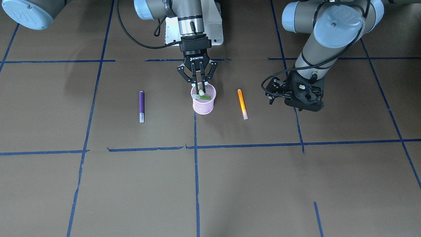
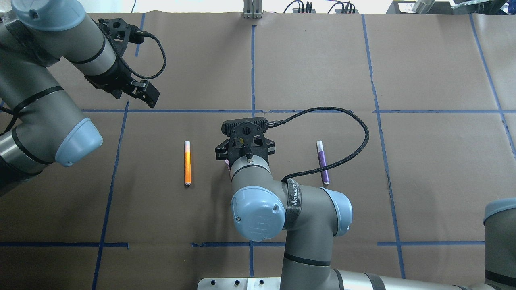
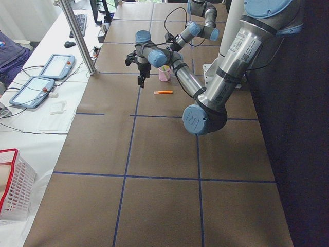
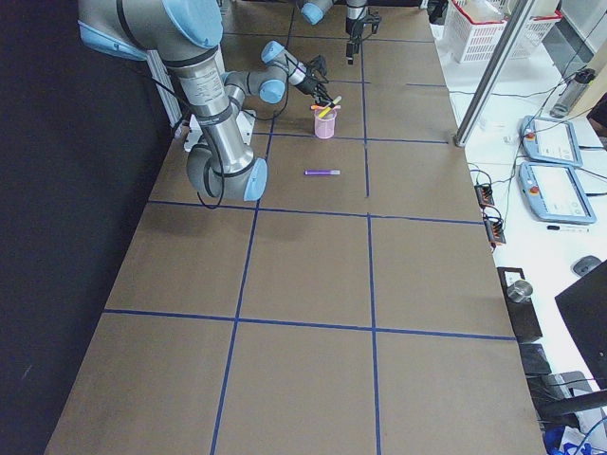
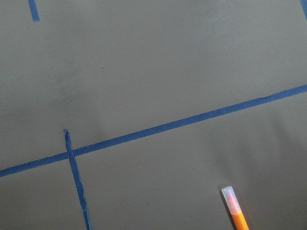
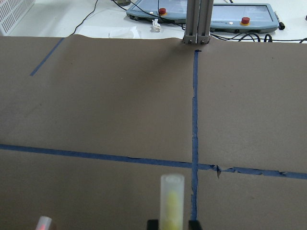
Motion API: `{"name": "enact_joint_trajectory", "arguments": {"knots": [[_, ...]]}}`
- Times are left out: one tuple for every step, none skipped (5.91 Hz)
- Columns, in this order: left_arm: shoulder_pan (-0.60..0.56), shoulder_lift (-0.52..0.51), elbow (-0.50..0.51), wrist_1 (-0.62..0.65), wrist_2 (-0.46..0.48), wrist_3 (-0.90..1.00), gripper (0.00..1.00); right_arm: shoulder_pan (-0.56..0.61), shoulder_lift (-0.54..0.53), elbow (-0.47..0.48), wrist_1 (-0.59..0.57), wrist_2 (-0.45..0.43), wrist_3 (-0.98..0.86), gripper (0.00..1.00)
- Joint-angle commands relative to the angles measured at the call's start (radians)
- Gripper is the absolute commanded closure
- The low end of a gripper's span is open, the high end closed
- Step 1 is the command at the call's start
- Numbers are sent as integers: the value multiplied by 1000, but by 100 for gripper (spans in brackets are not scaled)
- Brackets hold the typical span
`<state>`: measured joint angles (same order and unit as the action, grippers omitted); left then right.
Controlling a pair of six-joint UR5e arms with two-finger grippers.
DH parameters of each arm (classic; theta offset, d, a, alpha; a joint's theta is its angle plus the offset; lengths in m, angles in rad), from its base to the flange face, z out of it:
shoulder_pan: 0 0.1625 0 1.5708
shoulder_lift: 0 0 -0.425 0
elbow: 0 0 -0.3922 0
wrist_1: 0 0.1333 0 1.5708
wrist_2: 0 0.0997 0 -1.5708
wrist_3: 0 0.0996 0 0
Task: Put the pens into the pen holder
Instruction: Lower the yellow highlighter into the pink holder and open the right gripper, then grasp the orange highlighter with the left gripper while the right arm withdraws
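Observation:
The pink mesh pen holder [image 1: 203,106] stands mid-table. My right gripper [image 1: 200,90] hangs straight above it, opening to let go of the green pen [image 1: 205,97], which tilts with its lower end inside the cup. In the right wrist view the pen's pale cap [image 6: 171,191] sticks up between the fingertips. The orange pen [image 1: 242,103] [image 2: 187,163] lies flat on the left arm's side of the holder. The purple pen [image 1: 141,106] [image 2: 323,162] lies flat on the other side. My left gripper [image 1: 270,95] [image 2: 149,96] hovers beyond the orange pen, open and empty.
Blue tape lines [image 1: 197,146] grid the brown paper table cover. A metal post [image 6: 199,21] stands at the far table edge. Control tablets [image 3: 46,77] and a white basket [image 3: 13,190] sit on the side bench beyond the table's far edge.

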<state>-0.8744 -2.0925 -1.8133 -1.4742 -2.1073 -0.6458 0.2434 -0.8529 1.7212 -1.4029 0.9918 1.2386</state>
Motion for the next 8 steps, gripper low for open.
{"name": "enact_joint_trajectory", "arguments": {"knots": [[0,-1,0,0,0,-2,0,20,6,4,-1,10,9,1],[2,-4,2,0,1,-18,0,48,6,8,-4,51,-1,1],[12,-4,2,0,1,-31,0,121,9,11,-11,217,-8,1],[43,-10,11,0,4,-107,0,211,8,14,-19,373,-45,1],[67,-23,31,0,42,-174,0,353,6,11,-127,632,-130,1],[125,-21,51,-74,115,-321,0,472,-4,5,-183,824,-231,1],[203,-21,107,-168,206,-447,3,581,-20,-32,-218,988,-326,1],[251,-23,152,-198,255,-515,9,658,-70,-46,-226,1090,-438,1]]}}
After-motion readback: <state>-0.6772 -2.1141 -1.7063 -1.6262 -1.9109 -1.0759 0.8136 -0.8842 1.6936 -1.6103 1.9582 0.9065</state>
